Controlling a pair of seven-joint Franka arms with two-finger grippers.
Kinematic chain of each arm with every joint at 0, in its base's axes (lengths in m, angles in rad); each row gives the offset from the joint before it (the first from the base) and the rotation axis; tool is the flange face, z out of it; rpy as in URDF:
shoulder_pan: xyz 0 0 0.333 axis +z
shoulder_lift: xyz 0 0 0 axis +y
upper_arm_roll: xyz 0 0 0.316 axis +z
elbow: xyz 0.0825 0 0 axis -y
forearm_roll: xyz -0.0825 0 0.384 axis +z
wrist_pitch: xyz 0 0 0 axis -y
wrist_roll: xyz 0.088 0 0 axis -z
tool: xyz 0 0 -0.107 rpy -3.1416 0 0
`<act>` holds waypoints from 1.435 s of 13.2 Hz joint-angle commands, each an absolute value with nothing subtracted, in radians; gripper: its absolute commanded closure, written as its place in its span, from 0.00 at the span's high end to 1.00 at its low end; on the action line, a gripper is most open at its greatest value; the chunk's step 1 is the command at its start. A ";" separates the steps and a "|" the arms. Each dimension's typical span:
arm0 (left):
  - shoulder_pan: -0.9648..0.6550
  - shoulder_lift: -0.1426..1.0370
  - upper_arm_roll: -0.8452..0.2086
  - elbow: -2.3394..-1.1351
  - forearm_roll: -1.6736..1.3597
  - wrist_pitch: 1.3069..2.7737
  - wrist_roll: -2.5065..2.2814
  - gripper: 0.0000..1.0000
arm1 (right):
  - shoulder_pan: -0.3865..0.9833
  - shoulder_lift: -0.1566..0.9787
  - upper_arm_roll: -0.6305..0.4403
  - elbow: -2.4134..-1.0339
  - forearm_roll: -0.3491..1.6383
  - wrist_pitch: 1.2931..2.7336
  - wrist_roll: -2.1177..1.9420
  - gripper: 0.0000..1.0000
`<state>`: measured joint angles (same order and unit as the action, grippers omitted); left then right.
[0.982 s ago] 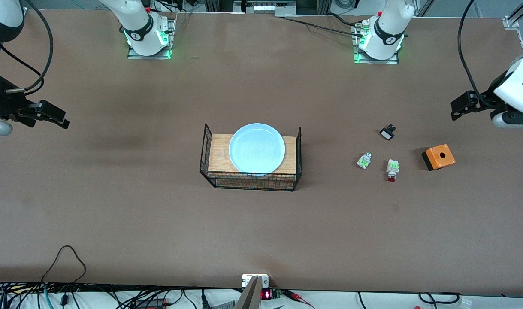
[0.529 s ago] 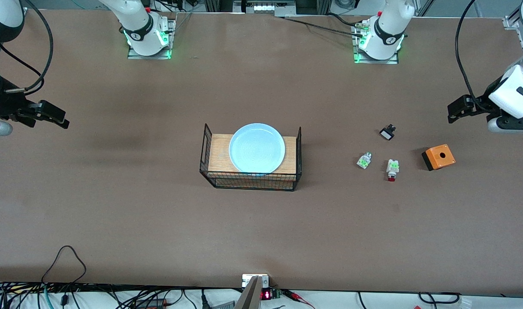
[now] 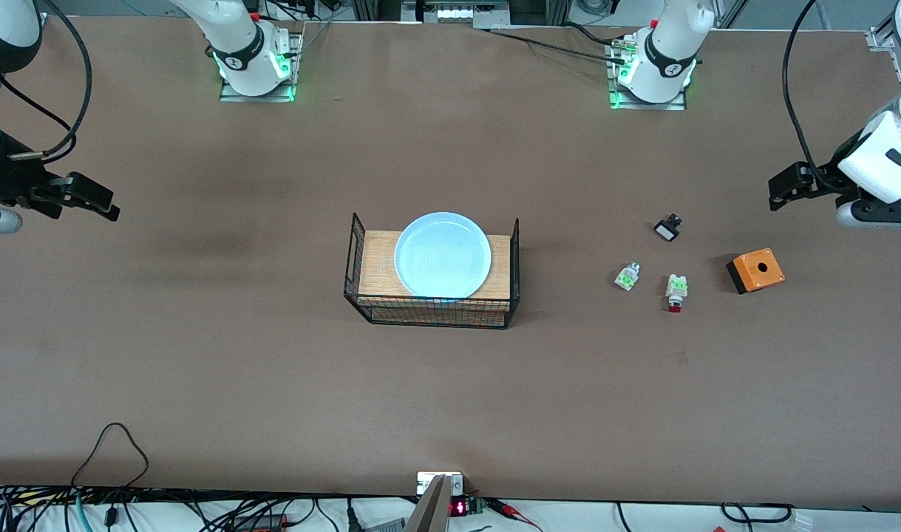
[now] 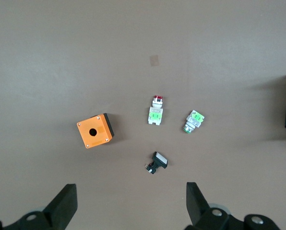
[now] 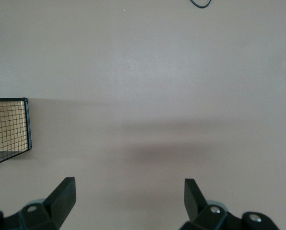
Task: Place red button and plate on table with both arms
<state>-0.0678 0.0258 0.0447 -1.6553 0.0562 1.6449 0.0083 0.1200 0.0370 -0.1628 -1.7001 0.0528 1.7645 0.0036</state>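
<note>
Front view: the plate [image 3: 442, 255] sits on the wooden top of a black wire rack [image 3: 432, 310] at the centre of the frame, on the brown bench [image 3: 273, 369]. The red button [image 3: 675, 291] lies on the bench at centre right, its red cap pointing toward the lower edge. Just beside it, toward the rack, lies a white-green part [image 3: 627, 276]; a small black part [image 3: 667, 228] lies above them in the frame, and an orange box [image 3: 755, 270] with a round hole stands near the right edge.

The left end effector [image 3: 784, 186] hangs at the right edge of the frame, over bare bench above the orange box. In the left wrist view its fingers [image 4: 64, 205] are spread wide with nothing between them, and the four small parts lie on the bench past them.

The right end effector [image 3: 88, 198] hangs at the left edge of the frame over bare bench, well apart from the rack. Its fingers [image 5: 61, 196] are also wide apart and hold nothing.
</note>
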 commanded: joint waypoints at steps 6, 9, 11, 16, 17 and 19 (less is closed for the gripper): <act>-0.074 0.046 0.041 -1.626 0.032 1.608 0.008 1.00 | 0.123 0.050 -0.156 -1.700 0.048 1.773 0.023 1.00; -0.074 0.049 0.041 -1.624 0.032 1.608 0.005 1.00 | 0.143 0.064 -0.150 -1.689 0.051 1.763 0.005 1.00; -0.074 0.049 0.041 -1.624 0.032 1.608 0.006 1.00 | 0.150 0.066 -0.150 -1.687 0.055 1.759 0.014 1.00; -0.069 0.049 0.041 -1.624 0.032 1.608 0.005 1.00 | 0.314 0.072 -0.143 -1.687 0.173 1.743 0.366 1.00; -0.069 0.049 0.041 -1.624 0.032 1.608 0.005 1.00 | 0.357 0.084 -0.143 -1.684 0.205 1.752 0.506 1.00; -0.069 0.051 0.041 -1.624 0.032 1.608 0.003 1.00 | 0.484 0.118 -0.143 -1.660 0.192 1.791 0.667 1.00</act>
<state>-0.0680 0.0355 0.0379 -1.6553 0.0562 1.6308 0.0083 0.3914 0.0801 -0.1319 -1.6971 0.1833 1.7706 0.5283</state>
